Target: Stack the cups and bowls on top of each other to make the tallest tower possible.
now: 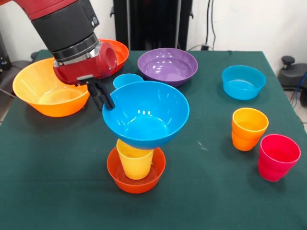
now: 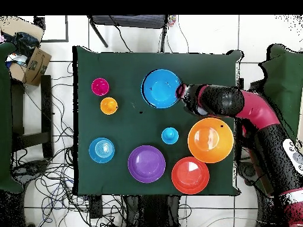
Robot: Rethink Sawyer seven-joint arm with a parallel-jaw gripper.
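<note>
— Pinching the big blue bowl's (image 1: 146,114) rim, is it?
— Yes, the gripper (image 1: 104,99) has its black fingers clamped on the rim's edge.
— Where's the bowl?
— Above the yellow cup (image 1: 135,159), which stands in a small red-orange bowl (image 1: 136,180).
— Others?
— Orange cup (image 1: 248,128) and pinkish red cup (image 1: 277,156) stand apart.

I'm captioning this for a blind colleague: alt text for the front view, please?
The gripper holds the large blue bowl by its rim above a yellow cup standing in a small red-orange bowl; other bowls and cups sit around on the green table.
</note>
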